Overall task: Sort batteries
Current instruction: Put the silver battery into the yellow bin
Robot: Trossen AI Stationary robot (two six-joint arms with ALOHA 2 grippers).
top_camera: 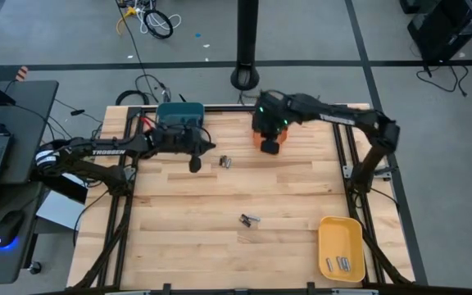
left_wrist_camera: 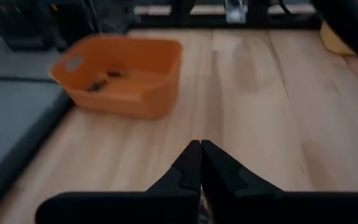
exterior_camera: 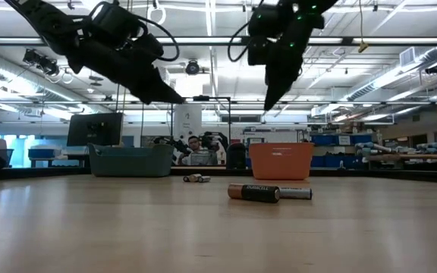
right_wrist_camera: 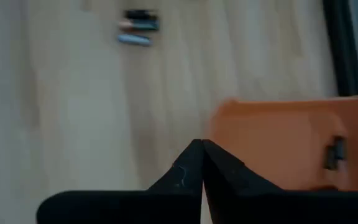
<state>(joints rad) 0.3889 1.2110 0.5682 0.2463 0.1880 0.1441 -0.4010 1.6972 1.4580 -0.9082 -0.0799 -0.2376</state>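
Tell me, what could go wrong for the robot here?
The loose batteries in the middle of the table lie side by side, so an end effector might nudge one and roll it away while grabbing the other. The right end effector hangs right at the orange bin, so a low swing could bump it.

Two batteries (top_camera: pixel 249 220) lie side by side near the table's middle, one black with a copper end, one silvery. Another three lie toward the far edge. More rest in the yellow tray (top_camera: pixel 340 264) and orange bin (left_wrist_camera: pixel 102 79).
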